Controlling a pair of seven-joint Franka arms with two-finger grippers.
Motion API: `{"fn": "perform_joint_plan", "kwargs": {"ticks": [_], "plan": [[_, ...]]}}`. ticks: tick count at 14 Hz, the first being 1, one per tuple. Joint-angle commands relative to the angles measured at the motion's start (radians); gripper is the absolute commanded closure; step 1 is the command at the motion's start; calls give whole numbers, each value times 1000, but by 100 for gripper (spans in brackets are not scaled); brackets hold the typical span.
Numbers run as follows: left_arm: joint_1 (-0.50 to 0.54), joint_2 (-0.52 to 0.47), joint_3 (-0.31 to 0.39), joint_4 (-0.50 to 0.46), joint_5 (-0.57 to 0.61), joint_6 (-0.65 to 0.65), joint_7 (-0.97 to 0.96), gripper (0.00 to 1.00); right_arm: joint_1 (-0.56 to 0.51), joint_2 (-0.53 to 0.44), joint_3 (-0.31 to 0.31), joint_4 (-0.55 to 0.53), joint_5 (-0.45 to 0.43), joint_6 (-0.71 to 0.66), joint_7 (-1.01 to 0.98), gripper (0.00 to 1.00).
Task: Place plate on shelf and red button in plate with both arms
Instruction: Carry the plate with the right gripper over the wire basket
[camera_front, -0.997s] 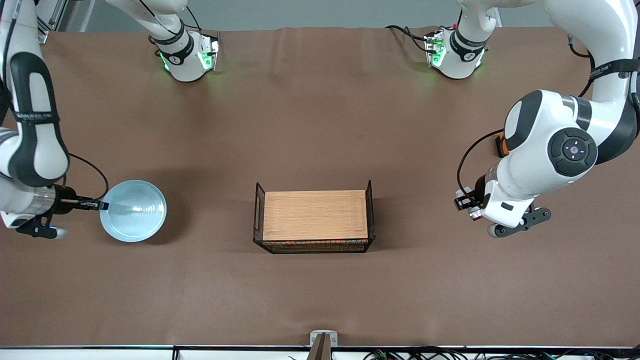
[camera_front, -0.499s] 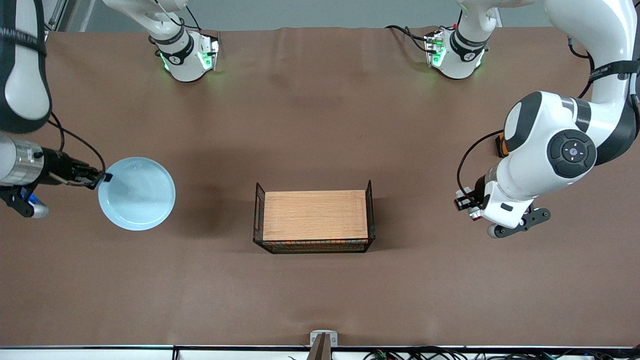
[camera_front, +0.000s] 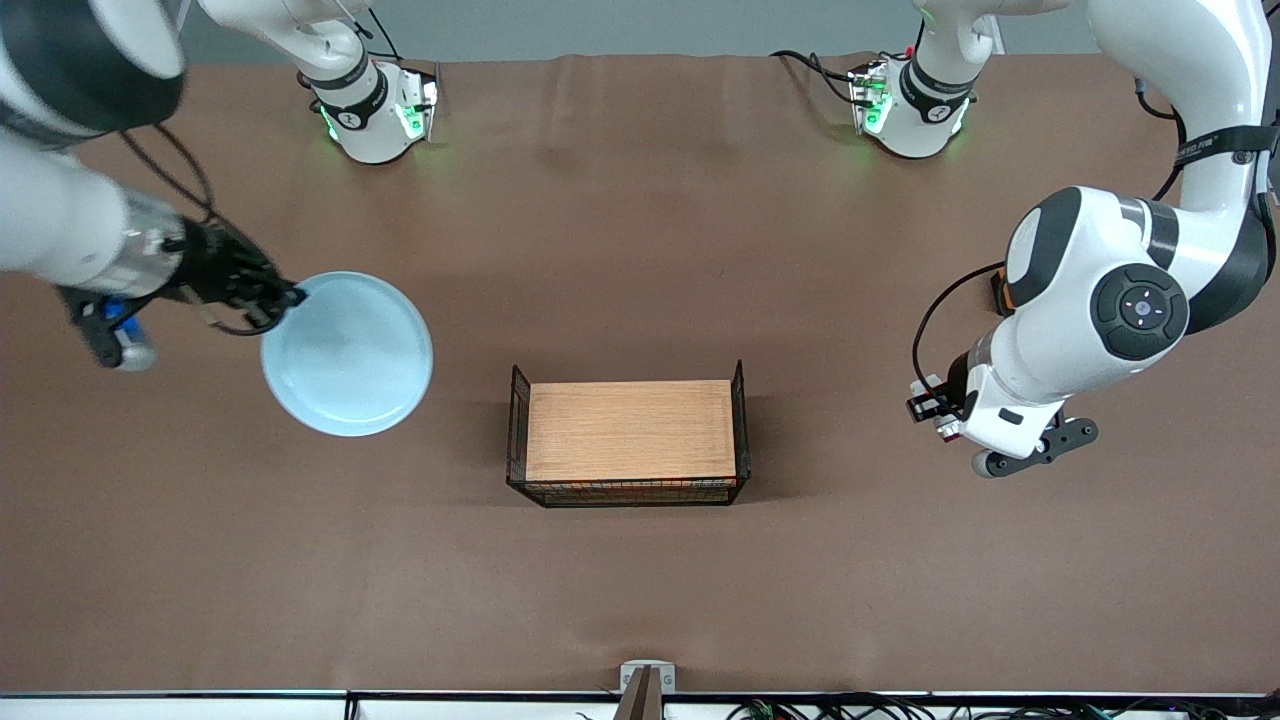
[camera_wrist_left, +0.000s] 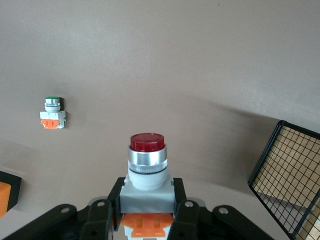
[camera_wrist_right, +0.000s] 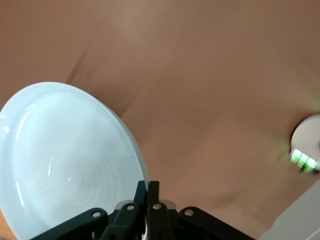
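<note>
My right gripper (camera_front: 285, 296) is shut on the rim of the pale blue plate (camera_front: 348, 354) and holds it in the air over the table toward the right arm's end. In the right wrist view the fingers (camera_wrist_right: 148, 192) pinch the plate's (camera_wrist_right: 65, 160) edge. My left gripper (camera_front: 925, 405) is shut on the red button (camera_wrist_left: 147, 165), held above the table toward the left arm's end; its red cap points away from the wrist. The wooden tray (camera_front: 630, 430) with black wire sides stands in the middle of the table.
A similar push-button with a green cap (camera_wrist_left: 52, 113) lies on the table in the left wrist view. An orange box (camera_front: 1003, 291) sits partly hidden under the left arm. The tray's wire corner (camera_wrist_left: 287, 180) shows in the left wrist view.
My right gripper has lifted the plate and carried it toward the tray, levelling it out. The left gripper with the red button has barely moved.
</note>
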Motion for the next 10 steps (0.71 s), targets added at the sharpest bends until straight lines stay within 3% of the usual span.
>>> {"fn": "perform_joint_plan", "kwargs": {"ticks": [1,5,10], "plan": [[-2,3,0,13,-11,-11,-7,68,116,15,-14,60,4,22,255,100],[-2,3,0,13,-11,-11,-7,68,303,48,-17,63,-11,170,630,100],[0,3,0,13,-11,-11,-7,68,430,133,-17,63,-99,292,883,100]]}}
